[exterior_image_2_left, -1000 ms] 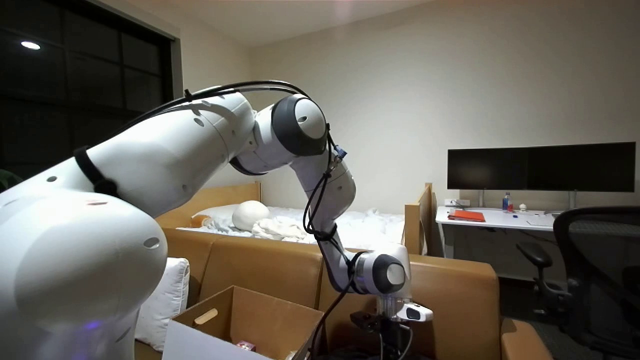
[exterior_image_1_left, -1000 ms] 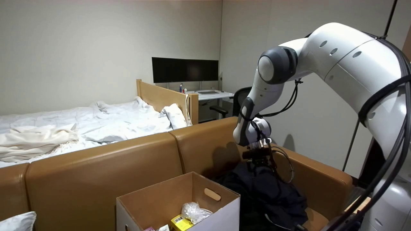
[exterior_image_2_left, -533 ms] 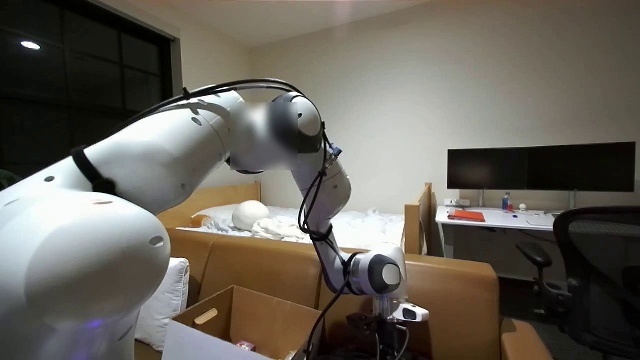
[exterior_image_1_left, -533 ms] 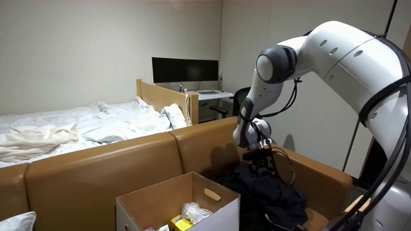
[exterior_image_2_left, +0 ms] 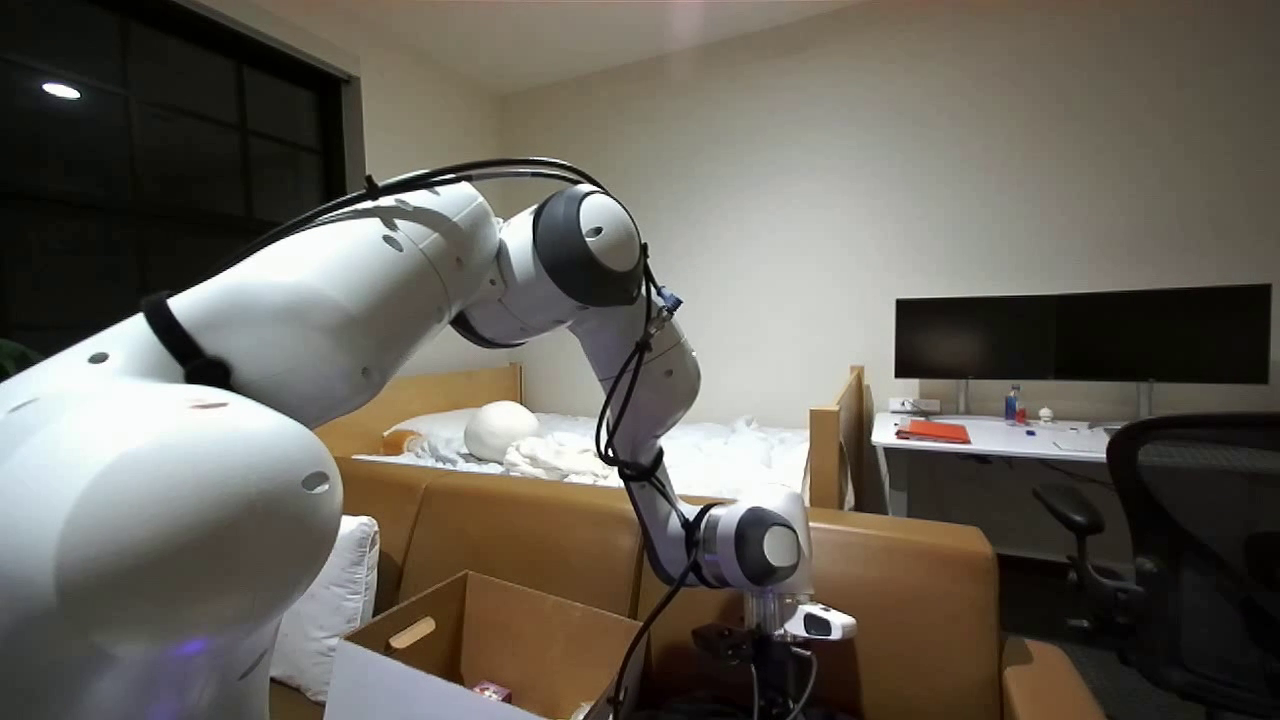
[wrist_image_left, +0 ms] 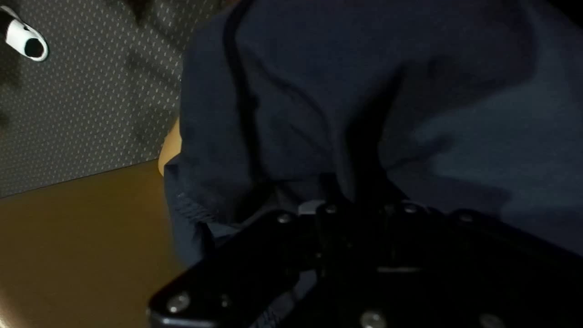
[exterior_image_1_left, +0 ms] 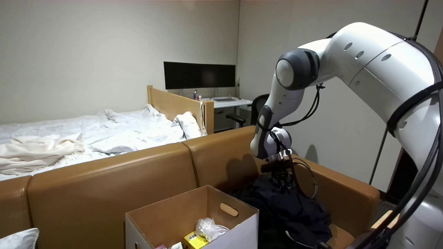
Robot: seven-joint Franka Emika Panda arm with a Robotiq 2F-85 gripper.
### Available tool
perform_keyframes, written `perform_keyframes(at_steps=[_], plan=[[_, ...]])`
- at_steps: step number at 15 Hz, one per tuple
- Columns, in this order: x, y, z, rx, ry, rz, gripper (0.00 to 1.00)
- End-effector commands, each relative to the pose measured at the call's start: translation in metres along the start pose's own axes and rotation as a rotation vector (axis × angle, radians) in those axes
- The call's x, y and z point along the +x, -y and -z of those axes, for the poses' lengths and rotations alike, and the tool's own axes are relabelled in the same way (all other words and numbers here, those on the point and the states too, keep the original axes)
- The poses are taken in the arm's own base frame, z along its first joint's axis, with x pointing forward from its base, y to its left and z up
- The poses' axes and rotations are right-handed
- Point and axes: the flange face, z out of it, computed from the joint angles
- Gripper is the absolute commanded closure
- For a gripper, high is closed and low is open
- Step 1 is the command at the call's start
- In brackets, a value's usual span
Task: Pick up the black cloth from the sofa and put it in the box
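Observation:
The black cloth (exterior_image_1_left: 294, 214) lies heaped in many folds on the seat of the tan-brown sofa (exterior_image_1_left: 114, 180), beside the box. My gripper (wrist_image_left: 360, 207) points down into the top of the heap. In the wrist view its dark jaws have come close together, with a fold of the fabric bunched between them; the fingertips are sunk in the folds and hard to make out. The box (exterior_image_1_left: 238, 235), brown inside and white outside, stands open-topped to the left of the cloth in an exterior view. Little of the cloth shows at the bottom edge of an exterior view, below the hand (exterior_image_2_left: 775, 640).
Bubble wrap (exterior_image_1_left: 207, 228) and a yellow packet (exterior_image_1_left: 195, 240) lie in the box. The box's wall with a hand slot (exterior_image_1_left: 229, 209) faces the cloth. Close to the hand rise the sofa back and sofa arm (exterior_image_1_left: 346, 183). A white pillow (exterior_image_2_left: 330, 610) leans beyond the box.
The hand has shifted very slightly, a little to the left in an exterior view. The jaws have drawn together at the top of the cloth heap. Box and sofa have stayed put.

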Motion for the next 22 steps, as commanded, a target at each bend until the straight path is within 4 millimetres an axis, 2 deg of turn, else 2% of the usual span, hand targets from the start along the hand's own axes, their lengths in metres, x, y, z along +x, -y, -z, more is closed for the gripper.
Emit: perform_keyframes(at_steps=[1,3,7,13,19,22], plan=[[-0.004,-0.004,0.017,0.011,-0.013,-0.012,1.0],[-0.006,-0.005,0.029,0.025,-0.026,-0.006,1.0],[-0.021,-0.021,0.072,0.08,-0.072,-0.006,1.0],[-0.075,-0.064,0.153,0.126,-0.152,0.064,1.0],[-0.132,-0.111,0.226,0.161,-0.232,0.102,1.0],[-0.157,-0.135,0.272,0.162,-0.238,0.097,1.0]])
